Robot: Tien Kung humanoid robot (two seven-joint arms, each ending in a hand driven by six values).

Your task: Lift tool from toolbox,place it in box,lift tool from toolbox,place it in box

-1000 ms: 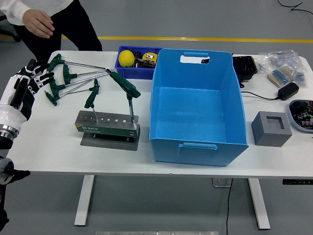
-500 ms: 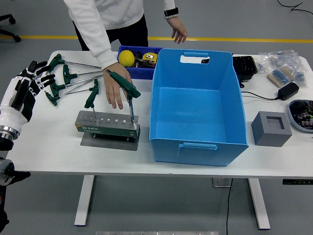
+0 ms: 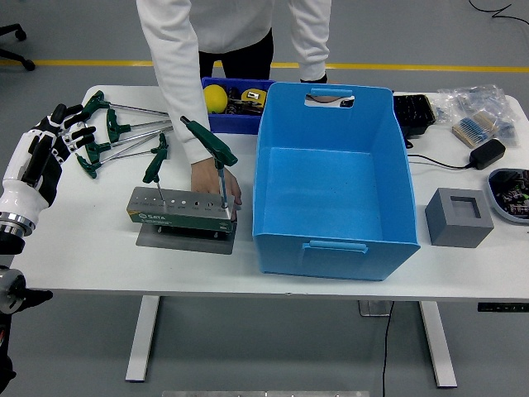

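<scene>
Robot's left hand point(image 3: 51, 139) sits at the left edge of the white table point(image 3: 99, 248), fingers spread loose and holding nothing. Its fingertips are just beside the green handles of the loose T-handle wrenches point(image 3: 116, 136) lying in a fan on the table, and I can't tell if they actually touch. No right arm in sight at all.

Toolbox here is really a grey stand point(image 3: 178, 208) with a row of holes, sitting on a flat plate near the front of the table. Two green-handled wrenches are stuck upright in it: a short one point(image 3: 157, 161) at the left end and a taller one point(image 3: 211, 147) at the right end, handle tilted.

A person in a white top is leaning over from the far side, and one hand point(image 3: 213, 178) is down right behind the stand, next to the tall wrench's shaft. The other hand is hidden behind the big blue box point(image 3: 331, 240), which stands just right of the stand with nothing in it.

Behind all that is a small blue bin point(image 3: 216, 122) with a yellow ball point(image 3: 214, 98) in it, and a grey block point(image 3: 459, 217) sits over on the right.
</scene>
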